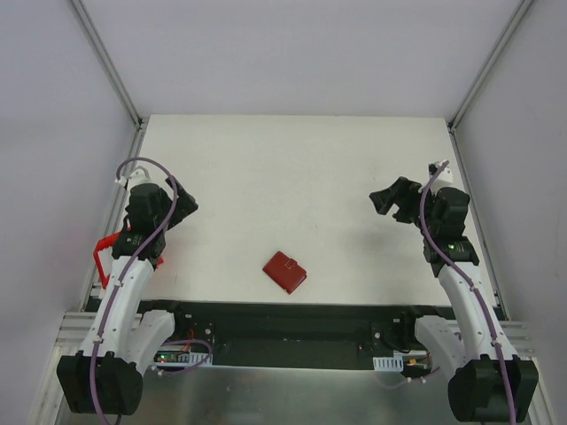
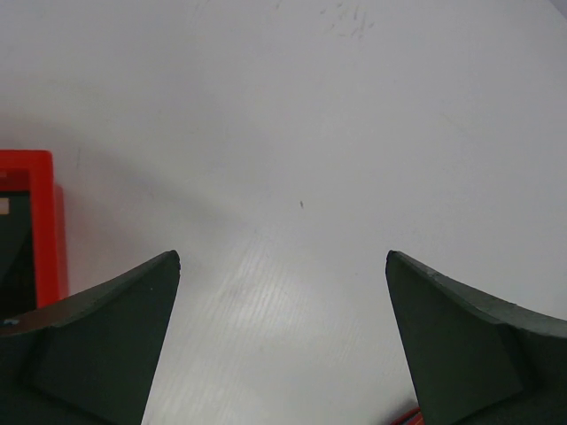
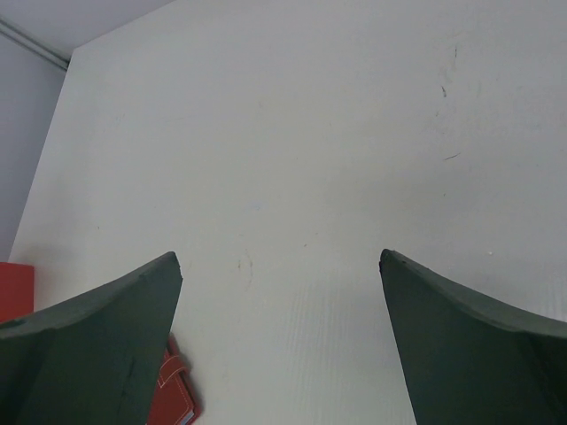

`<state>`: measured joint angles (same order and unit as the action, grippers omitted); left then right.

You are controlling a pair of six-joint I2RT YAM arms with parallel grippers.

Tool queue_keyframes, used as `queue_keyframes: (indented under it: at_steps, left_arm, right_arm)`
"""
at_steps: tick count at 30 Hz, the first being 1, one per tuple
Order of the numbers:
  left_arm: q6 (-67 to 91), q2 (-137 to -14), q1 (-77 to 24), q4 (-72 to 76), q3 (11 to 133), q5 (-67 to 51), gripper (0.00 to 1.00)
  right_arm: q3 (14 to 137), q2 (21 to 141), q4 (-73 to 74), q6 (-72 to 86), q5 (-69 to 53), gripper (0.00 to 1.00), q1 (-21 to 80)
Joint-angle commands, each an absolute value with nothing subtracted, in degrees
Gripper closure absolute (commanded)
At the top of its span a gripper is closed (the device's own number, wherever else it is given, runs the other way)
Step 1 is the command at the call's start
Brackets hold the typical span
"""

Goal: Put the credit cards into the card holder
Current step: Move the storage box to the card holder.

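The card holder (image 1: 285, 272) is a small dark-red wallet lying closed on the white table (image 1: 292, 186), near the front edge at the middle. In the right wrist view its snap-tab corner (image 3: 175, 390) peeks out beside my left finger. A dark credit card shows in the red bin in the left wrist view. My left gripper (image 1: 183, 207) hovers over the table's left side, open, with only bare table between its fingers (image 2: 282, 257). My right gripper (image 1: 390, 204) hovers over the right side, also open and empty (image 3: 279, 257). Both are well apart from the card holder.
A bright red plastic bin (image 1: 104, 252) sits at the table's left edge beside my left arm; its corner (image 2: 35, 221) shows in the left wrist view and a piece of the bin (image 3: 13, 288) in the right wrist view. Grey walls enclose the table.
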<state>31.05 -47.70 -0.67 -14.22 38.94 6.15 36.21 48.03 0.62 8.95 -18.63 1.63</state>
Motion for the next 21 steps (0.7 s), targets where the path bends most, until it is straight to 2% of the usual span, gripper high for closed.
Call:
queue_keyframes:
  at_steps: [1, 5, 21]
  left_arm:
    - [31.99, -44.83, -0.44, -23.02, 41.75, 11.86, 0.01]
    - [31.03, -42.98, -0.44, -25.30, 42.36, 13.71, 0.01]
    - [31.03, -50.80, -0.44, -32.87, 44.82, 20.65, 0.01]
  right_arm:
    - [37.00, 48.16, 2.20, 10.02, -22.15, 0.04, 1.49]
    - [36.21, 48.69, 1.94, 11.16, -22.67, 0.04, 1.49]
    - [37.09, 51.77, 5.09, 9.85, -21.10, 0.04, 1.49]
